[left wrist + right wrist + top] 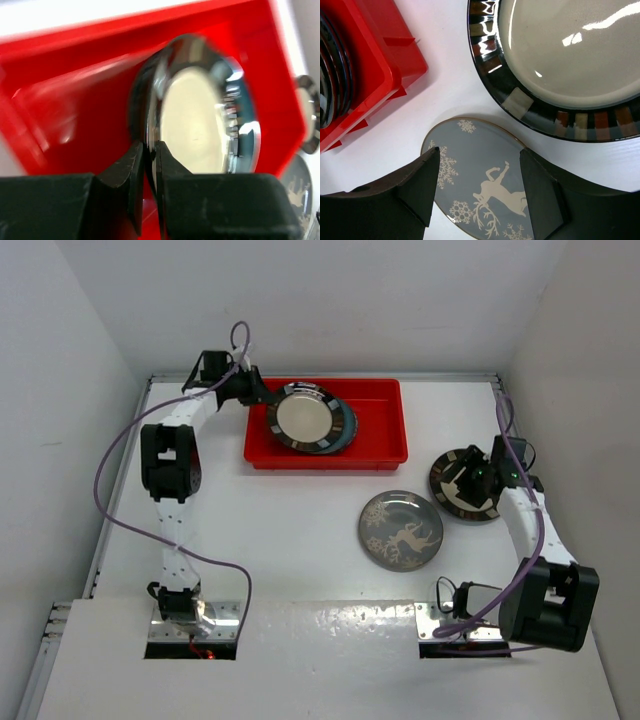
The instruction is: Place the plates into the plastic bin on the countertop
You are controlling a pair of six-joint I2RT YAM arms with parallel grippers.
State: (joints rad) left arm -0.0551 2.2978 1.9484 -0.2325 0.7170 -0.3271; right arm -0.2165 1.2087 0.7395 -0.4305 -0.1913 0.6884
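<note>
White counter [280,530] seen from above, walled in by white panels. At the far side, a red plastic bin [375,430], shallow and rectangular. At its left end, the left claw [268,403], clamped on the rim of a cream plate [305,417] with a dark striped border, one finger pressed to each face of that edge (plainest in the left wrist view). Held over the left half of the bin, overlapping a teal plate [347,428] that lies inside; cannot tell whether resting on it or raised. Near the right edge of the counter, outside the bin, a second striped plate [482,510]. Above it in the overhead view, the right claw [465,480], fingers spread apart and gripping nothing. Just beside that plate, toward the middle of the counter, a grey plate [401,530] with a white deer and snowflakes, lying flat, apart from the bin.
</note>
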